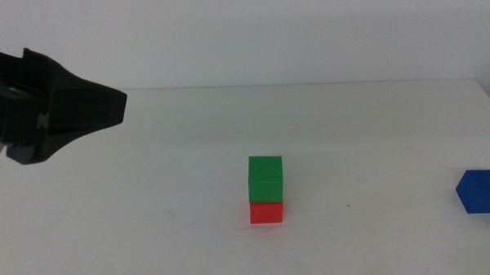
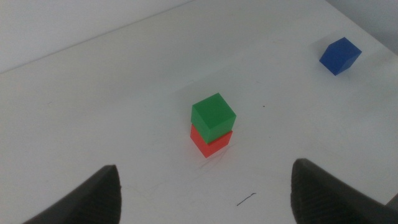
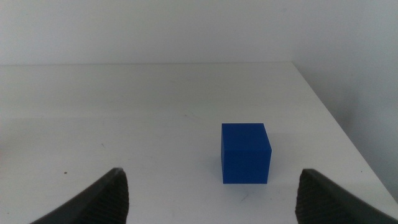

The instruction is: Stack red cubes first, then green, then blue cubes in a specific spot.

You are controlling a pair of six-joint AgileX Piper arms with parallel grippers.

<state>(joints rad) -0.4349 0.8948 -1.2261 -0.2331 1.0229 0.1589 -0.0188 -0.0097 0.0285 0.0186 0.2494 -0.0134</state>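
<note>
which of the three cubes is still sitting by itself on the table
The blue cube, alone near the table's right edge. The green cube sits on the red cube mid-table.

We see a plain white table (image 1: 149,206). Resting directly on it: the red cube (image 1: 266,213) near the middle, bearing the green cube (image 1: 266,179), and the blue cube (image 1: 481,191) alone, well apart at the right.

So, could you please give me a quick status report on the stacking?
Left end effector open, empty, raised left of stack. Right end effector open, facing blue cube. Green cube sits on red cube. Nothing blocking.
</note>
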